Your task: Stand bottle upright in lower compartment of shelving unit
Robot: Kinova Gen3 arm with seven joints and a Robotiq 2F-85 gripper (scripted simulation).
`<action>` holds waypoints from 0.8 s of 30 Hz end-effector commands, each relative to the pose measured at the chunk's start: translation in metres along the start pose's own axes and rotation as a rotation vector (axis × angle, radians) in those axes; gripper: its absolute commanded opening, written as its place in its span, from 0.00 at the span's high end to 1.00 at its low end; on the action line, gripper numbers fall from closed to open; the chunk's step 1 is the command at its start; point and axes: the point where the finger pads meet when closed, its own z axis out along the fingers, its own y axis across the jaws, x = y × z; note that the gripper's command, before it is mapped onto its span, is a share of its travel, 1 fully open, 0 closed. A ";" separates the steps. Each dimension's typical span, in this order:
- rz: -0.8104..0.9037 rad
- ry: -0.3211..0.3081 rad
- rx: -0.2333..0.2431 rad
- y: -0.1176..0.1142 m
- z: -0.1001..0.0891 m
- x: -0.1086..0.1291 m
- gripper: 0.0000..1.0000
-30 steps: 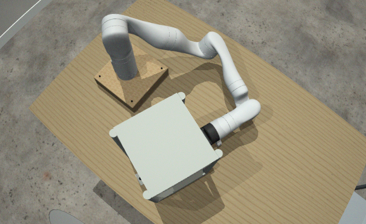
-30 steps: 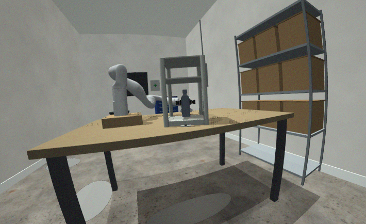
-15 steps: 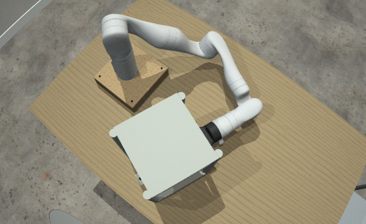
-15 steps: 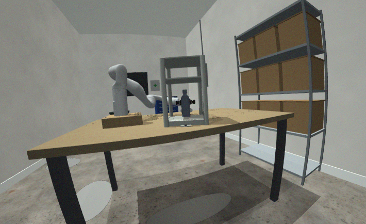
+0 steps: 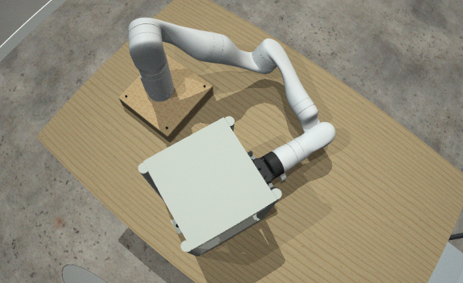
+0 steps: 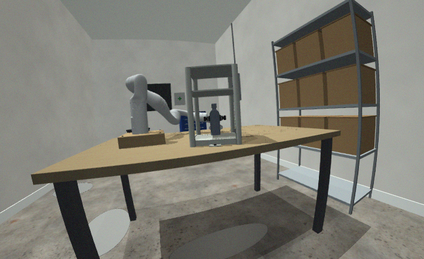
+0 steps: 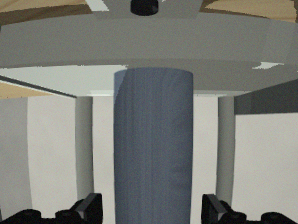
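Note:
The grey bottle (image 6: 214, 119) stands upright, cap up, in the lower compartment of the grey shelving unit. Its base rests on the compartment floor. In the top view the unit's pale top panel (image 5: 209, 182) hides the bottle. My gripper (image 6: 215, 118) reaches into the compartment from the back side, and only its black wrist (image 5: 265, 168) shows from above. In the wrist view the bottle (image 7: 153, 156) fills the centre. My fingers stand on either side of it with a gap on each side, so the gripper is open and holds nothing.
The arm's wooden mounting block (image 5: 166, 102) sits on the table to the left of the unit. The unit's corner posts (image 7: 83, 143) flank the bottle. A tall storage rack with cardboard boxes (image 6: 326, 80) stands off the table at the right wall.

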 end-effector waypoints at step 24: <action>0.001 0.002 -0.001 0.001 -0.023 -0.001 0.27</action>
